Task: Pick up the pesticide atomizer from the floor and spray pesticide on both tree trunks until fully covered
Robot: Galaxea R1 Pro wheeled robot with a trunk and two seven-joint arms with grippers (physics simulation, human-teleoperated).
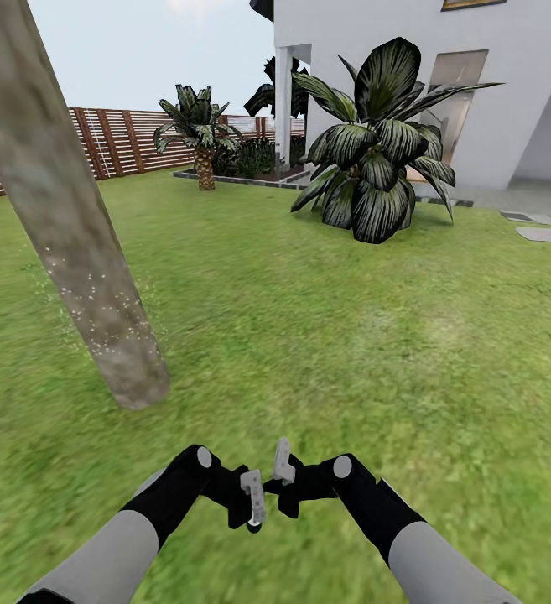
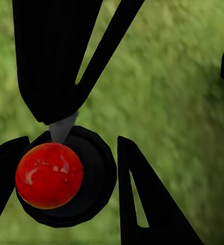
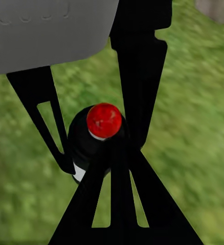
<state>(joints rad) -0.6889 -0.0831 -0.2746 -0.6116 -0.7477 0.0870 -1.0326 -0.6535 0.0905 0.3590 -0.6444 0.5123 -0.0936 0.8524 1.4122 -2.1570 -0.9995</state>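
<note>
Judging from both wrist views, the atomizer (image 2: pixel 66 176) is clamped in the left gripper (image 1: pixel 254 507). One black finger is pressed against each side of its round black body, and its red knob (image 3: pixel 104 120) is turned toward both cameras. The right gripper (image 1: pixel 283 470) is seen close beside it. Its fingers appear drawn together with nothing between them, and their tips are just at the atomizer's body, though this is read with some doubt. In the head view the two grippers are met low at the centre, above the grass (image 1: pixel 325 335).

The trunk (image 1: pixel 74 243) is placed ahead and to the left of the grippers, so the left arm, the one carrying the atomizer, is the nearer. The trunk's long axis is seen leaning from the base up toward the left edge of the view. White specks (image 1: pixel 99 310) are scattered over its lower stretch, while the part above looks bare. A swing left and upward is probably needed for the next spray. Which way the nozzle is aimed cannot be told.
</note>
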